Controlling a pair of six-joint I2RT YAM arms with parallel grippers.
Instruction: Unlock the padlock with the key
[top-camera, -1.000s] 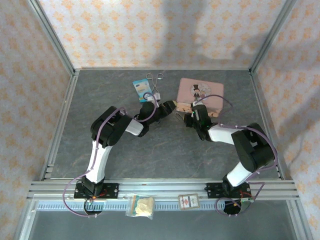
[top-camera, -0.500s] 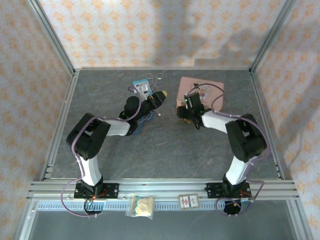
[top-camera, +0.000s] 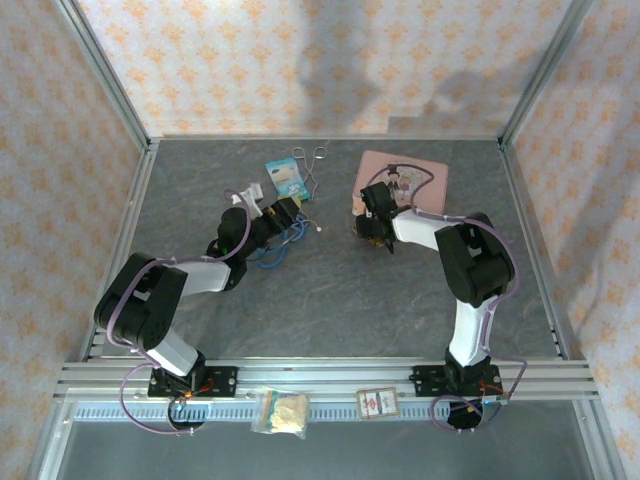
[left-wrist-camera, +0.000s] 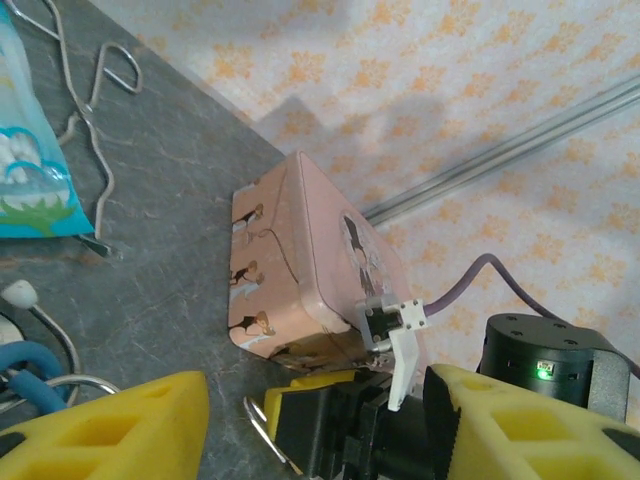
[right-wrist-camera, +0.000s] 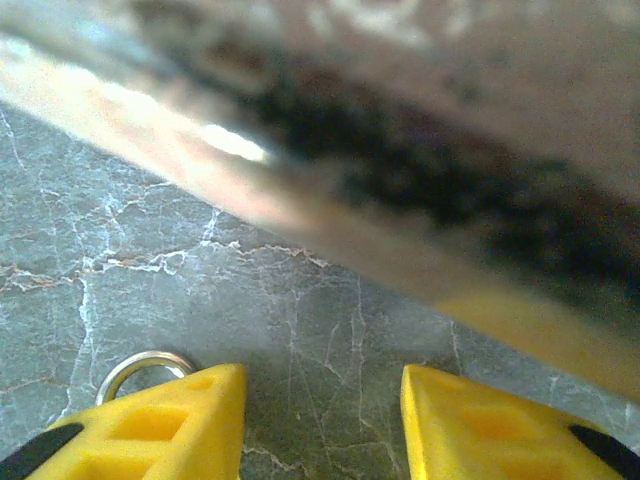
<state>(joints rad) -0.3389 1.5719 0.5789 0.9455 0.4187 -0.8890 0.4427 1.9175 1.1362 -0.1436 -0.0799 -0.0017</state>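
Observation:
My right gripper (top-camera: 372, 228) sits low on the table against the near-left corner of the pink tin (top-camera: 412, 180), open with bare table between its fingers (right-wrist-camera: 322, 375). A thin silver loop (right-wrist-camera: 140, 365) lies just outside its left finger. It appears again as a silver curve (left-wrist-camera: 262, 432) in the left wrist view. I cannot tell whether it is the padlock's shackle or a key ring. No brass body or key blade can be made out. My left gripper (top-camera: 285, 212) is open and holds nothing, left of the tin (left-wrist-camera: 300, 270) and facing the right gripper (left-wrist-camera: 335, 425).
Silver forceps (top-camera: 311, 160) and a blue-and-white packet (top-camera: 284, 178) lie at the back. A blue stethoscope (top-camera: 268, 245) with a white ear tip lies under the left wrist. Two small packets (top-camera: 280, 410) rest on the front rail. Frame posts and walls close three sides.
The left gripper has pulled back to the left, away from the tin. The right gripper has slid up against the tin's near-left corner, its jaws moving on the way.

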